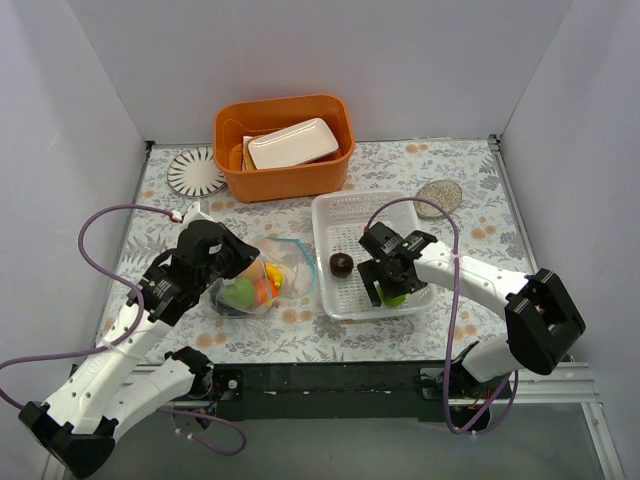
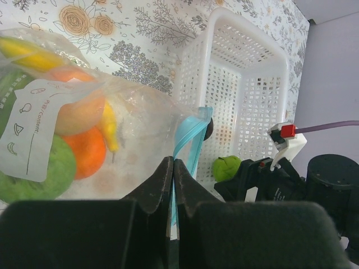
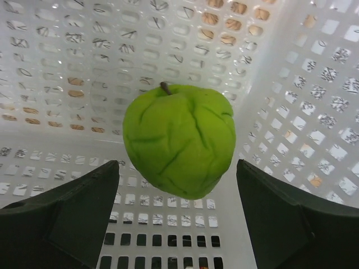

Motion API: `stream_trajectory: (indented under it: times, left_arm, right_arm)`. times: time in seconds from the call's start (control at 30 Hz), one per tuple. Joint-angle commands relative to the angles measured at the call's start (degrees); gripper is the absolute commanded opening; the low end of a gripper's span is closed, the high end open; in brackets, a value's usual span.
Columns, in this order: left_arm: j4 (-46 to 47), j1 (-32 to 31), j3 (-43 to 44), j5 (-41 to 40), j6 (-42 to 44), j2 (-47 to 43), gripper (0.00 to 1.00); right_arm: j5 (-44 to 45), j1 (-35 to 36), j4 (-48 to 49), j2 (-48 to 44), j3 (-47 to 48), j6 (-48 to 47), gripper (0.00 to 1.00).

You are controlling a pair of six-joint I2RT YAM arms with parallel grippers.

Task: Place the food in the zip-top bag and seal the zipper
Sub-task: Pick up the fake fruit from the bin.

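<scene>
The left gripper (image 2: pixel 171 175), at lower centre, is clamped tight on the bag (image 2: pixel 140 126); the right gripper (image 3: pixel 176 165) is spread wide, straddling a green apple (image 3: pixel 179 140) in the basket (image 3: pixel 67 67).

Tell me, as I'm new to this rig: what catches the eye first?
The orange bin at the back, holding a white dish. Then the zip-top bag full of colourful fruit, its teal edge pinched by the left gripper, and the green fruit in the white basket, between the fingers of the open right gripper.
</scene>
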Motion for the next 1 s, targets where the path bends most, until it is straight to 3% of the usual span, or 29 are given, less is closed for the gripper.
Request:
stream_trajectory:
  times: [0.0, 0.1, 0.17, 0.23, 0.7, 0.97]
  left_arm:
    - [-0.8, -0.2, 0.9, -0.7, 0.1, -0.1, 0.00]
    - [-0.7, -0.2, 0.9, -1.0, 0.2, -0.5, 0.00]
    - [-0.7, -0.2, 1.0, -0.9, 0.2, -0.6, 0.00]
    - [-0.9, -0.2, 1.0, -0.8, 0.2, -0.4, 0.00]
    - [-1.2, -0.2, 0.8, -0.9, 0.1, -0.5, 0.00]
    - [-0.7, -0.2, 0.3, -0.5, 0.2, -0.2, 0.00]
  right_arm:
    - [-4.9, -0.5, 5.4, -1.2, -1.0, 0.8, 0.89]
    - [-7.1, -0.9, 6.7, -0.9, -1.2, 0.8, 0.76]
    - [-8.4, -1.2, 7.6, -0.3, -0.8, 0.5, 0.59]
    - [-8.7, -1.2, 8.3, 0.4, -0.1, 0.1, 0.52]
    - [-8.5, -1.9, 13.1, 4.7, 7.4, -0.7, 0.51]
    - [-10.8, -1.9, 14.8, -2.5, 6.8, 0.1, 0.50]
